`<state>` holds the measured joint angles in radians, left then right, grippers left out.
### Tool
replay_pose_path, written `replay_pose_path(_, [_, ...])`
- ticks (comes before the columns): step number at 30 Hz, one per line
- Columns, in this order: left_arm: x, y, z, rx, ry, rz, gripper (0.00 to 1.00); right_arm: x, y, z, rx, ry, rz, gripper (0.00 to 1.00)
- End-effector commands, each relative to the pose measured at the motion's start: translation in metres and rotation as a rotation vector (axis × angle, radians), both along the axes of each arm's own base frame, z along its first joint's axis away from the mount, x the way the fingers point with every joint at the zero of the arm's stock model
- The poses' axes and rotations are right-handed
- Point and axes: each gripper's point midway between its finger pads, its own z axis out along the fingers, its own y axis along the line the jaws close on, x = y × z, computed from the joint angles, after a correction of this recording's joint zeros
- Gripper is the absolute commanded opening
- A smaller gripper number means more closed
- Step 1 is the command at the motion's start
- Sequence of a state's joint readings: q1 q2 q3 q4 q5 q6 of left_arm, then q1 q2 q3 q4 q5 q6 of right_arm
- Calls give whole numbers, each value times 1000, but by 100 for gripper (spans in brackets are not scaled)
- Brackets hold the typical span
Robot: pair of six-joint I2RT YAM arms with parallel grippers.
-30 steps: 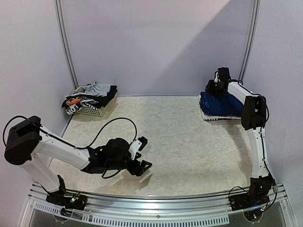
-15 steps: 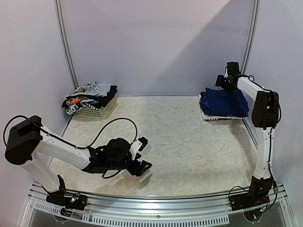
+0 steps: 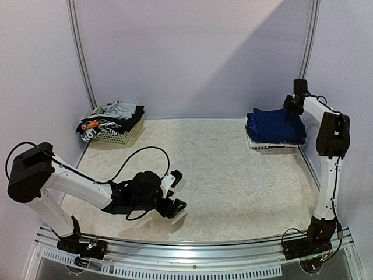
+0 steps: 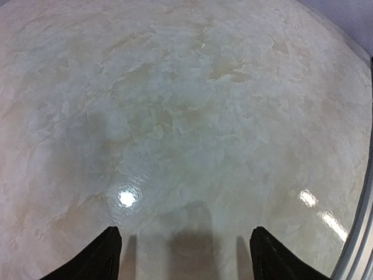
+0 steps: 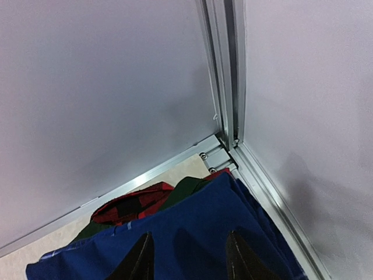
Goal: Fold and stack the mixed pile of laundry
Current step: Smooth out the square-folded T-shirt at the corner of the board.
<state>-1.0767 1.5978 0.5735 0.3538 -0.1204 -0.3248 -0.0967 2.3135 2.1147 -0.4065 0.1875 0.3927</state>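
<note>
The mixed laundry pile (image 3: 109,118), with grey, black and orange-white pieces, lies heaped in a white slatted basket (image 3: 118,137) at the back left. A folded stack with a blue garment (image 3: 276,126) on top sits at the back right. In the right wrist view the blue garment (image 5: 198,227) lies over a red-and-black plaid piece (image 5: 131,207) and a dark green one (image 5: 187,188). My right gripper (image 3: 293,104) (image 5: 189,262) is open and empty, hovering above the stack's far right corner. My left gripper (image 3: 177,189) (image 4: 186,256) is open and empty, low over bare table near the front.
The marble-patterned table (image 3: 221,175) is walled by lilac panels with metal posts (image 3: 308,41). A metal corner frame (image 5: 227,140) stands just behind the stack. A black cable (image 3: 143,153) loops over the table by the left arm. A metal rail (image 3: 192,242) runs along the front edge.
My right gripper has lifted off the blue stack and swung right, toward the back right corner. The left arm has not moved.
</note>
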Motion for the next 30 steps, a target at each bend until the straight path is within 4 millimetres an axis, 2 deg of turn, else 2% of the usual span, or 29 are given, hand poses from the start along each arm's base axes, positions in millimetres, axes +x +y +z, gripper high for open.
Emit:
replay_pose_path(1, [5, -2, -2, 6, 7, 15, 77, 13, -6, -20, 8, 19, -8, 41])
replay_pose_path(5, [7, -6, -3, 14, 9, 18, 77, 24, -19, -31, 11, 23, -25, 39])
replay_pose_path(7, [8, -7, -4, 17, 11, 20, 77, 27, -27, -50, 29, 38, -37, 38])
replay_pose_path(9, [9, -8, -4, 19, 11, 21, 77, 29, -36, -58, 48, 34, -52, 38])
replay_pose_path(10, [10, -8, -5, 22, 12, 21, 77, 32, -39, -57, 61, 18, -58, 37])
replay_pose_path(13, [11, -11, -5, 23, 12, 21, 77, 39, -41, -59, 68, -1, -55, 38])
replay_pose_path(18, [12, -15, -4, 24, 15, 13, 77, 46, -36, -68, 86, -9, -22, 44])
replay_pose_path(22, [12, -13, 2, 14, 9, 19, 77, 45, -24, -55, 99, -32, 16, 54])
replay_pose_path(24, [11, -10, 3, 15, 7, 23, 77, 42, -16, -35, 69, -57, 24, 60])
replay_pose_path(26, [11, -8, 5, 15, 4, 30, 78, 38, -5, -6, 40, -93, 35, 67])
replay_pose_path(30, [10, -2, 10, 6, -8, 44, 78, 32, 18, 34, -19, -135, 57, 77])
